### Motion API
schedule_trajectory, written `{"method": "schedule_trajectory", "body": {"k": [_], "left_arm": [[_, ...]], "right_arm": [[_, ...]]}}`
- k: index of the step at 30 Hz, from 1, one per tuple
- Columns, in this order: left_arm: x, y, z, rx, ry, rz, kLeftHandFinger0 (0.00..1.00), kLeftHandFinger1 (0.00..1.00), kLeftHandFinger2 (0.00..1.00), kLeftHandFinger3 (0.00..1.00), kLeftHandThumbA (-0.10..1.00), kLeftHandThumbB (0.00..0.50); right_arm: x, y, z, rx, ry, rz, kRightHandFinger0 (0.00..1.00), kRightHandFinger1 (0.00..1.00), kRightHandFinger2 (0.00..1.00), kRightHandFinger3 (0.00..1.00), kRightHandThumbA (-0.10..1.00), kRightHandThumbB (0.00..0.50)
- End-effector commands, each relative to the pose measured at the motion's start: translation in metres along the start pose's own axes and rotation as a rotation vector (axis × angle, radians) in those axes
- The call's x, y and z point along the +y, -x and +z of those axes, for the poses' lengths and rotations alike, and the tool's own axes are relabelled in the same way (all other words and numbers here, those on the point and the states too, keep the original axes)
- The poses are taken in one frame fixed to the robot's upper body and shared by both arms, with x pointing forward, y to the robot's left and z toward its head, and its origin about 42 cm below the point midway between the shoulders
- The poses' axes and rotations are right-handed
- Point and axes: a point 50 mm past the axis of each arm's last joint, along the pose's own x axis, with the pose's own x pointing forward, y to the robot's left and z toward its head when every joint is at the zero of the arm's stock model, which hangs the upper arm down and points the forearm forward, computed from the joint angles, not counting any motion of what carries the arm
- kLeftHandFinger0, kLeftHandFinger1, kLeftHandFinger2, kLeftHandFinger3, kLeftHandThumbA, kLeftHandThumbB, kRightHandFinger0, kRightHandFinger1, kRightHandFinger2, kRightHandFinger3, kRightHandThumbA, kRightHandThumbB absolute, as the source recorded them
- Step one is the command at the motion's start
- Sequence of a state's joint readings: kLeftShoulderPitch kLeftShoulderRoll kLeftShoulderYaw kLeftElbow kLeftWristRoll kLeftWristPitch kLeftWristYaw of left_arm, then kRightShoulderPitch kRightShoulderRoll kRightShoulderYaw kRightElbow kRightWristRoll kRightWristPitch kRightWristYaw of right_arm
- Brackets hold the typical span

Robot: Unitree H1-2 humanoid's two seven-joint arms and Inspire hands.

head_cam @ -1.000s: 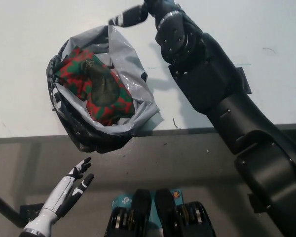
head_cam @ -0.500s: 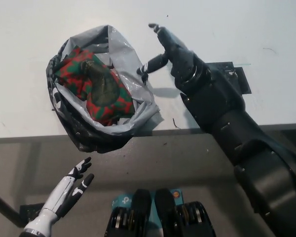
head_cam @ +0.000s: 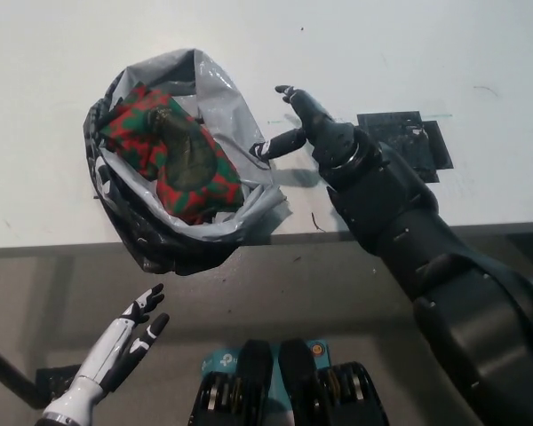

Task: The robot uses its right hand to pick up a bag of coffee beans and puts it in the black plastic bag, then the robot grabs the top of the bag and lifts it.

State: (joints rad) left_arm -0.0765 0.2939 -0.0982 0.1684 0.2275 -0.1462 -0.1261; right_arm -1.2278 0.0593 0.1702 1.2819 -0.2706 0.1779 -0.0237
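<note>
- The black plastic bag (head_cam: pixel 215 209) is seen on the white table (head_cam: pixel 53 53), at its near edge, and part of it hangs a little over that edge. Its mouth is open and turned upward, and the grey inner side is shown around the rim, which is crumpled.
- The bag of coffee beans (head_cam: pixel 173 153) is laid inside the plastic bag, tilted. It is patterned in red and green, with a dark olive patch in the middle.

The plastic bag (head_cam: pixel 215 222) hides the coffee bag's (head_cam: pixel 173 153) lower edge.
</note>
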Motion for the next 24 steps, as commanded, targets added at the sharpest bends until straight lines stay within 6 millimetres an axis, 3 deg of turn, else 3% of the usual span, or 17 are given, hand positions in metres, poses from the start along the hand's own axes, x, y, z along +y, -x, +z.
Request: {"method": "schedule_trajectory", "body": {"k": [1, 5, 7, 9, 10, 12, 19, 24], "left_arm": [[0.006, -0.003, 0.008, -0.042, -0.011, 0.005, 1.00, 1.00, 1.00, 1.00, 1.00, 0.236], [0.005, -0.003, 0.007, -0.042, -0.005, 0.002, 1.00, 1.00, 1.00, 1.00, 1.00, 0.218], [0.004, -0.002, 0.006, -0.045, -0.009, 0.003, 1.00, 1.00, 1.00, 1.00, 1.00, 0.221], [0.004, -0.002, 0.006, -0.043, -0.012, 0.000, 1.00, 1.00, 1.00, 1.00, 1.00, 0.224], [0.004, -0.002, 0.006, -0.041, -0.015, -0.001, 1.00, 1.00, 1.00, 1.00, 1.00, 0.227], [0.005, -0.002, 0.007, -0.037, -0.019, -0.001, 1.00, 1.00, 1.00, 1.00, 1.00, 0.229], [0.003, -0.002, 0.006, -0.048, -0.014, -0.001, 1.00, 1.00, 1.00, 1.00, 1.00, 0.230], [0.004, -0.002, 0.009, -0.041, -0.011, 0.000, 1.00, 1.00, 1.00, 1.00, 1.00, 0.225]], "right_arm": [[-0.016, 0.000, 0.036, -0.102, -0.094, 0.009, 1.00, 1.00, 1.00, 1.00, 1.00, 0.499], [-0.021, 0.000, 0.038, -0.138, -0.338, 0.044, 1.00, 1.00, 1.00, 1.00, 0.96, 0.443], [-0.024, 0.001, 0.039, -0.155, -0.442, 0.058, 1.00, 1.00, 1.00, 1.00, 0.98, 0.441], [-0.031, 0.001, 0.045, -0.164, -0.523, 0.083, 1.00, 1.00, 1.00, 1.00, 1.00, 0.483], [-0.035, 0.001, 0.050, -0.174, -0.574, 0.105, 1.00, 1.00, 1.00, 1.00, 1.00, 0.454], [-0.045, 0.003, 0.059, -0.199, -0.686, 0.157, 1.00, 1.00, 1.00, 1.00, 1.00, 0.443], [-0.051, 0.003, 0.055, -0.226, -0.947, 0.244, 1.00, 1.00, 1.00, 1.00, 1.00, 0.470], [-0.053, 0.003, 0.054, -0.240, -0.964, 0.249, 1.00, 1.00, 1.00, 1.00, 1.00, 0.469]]}}
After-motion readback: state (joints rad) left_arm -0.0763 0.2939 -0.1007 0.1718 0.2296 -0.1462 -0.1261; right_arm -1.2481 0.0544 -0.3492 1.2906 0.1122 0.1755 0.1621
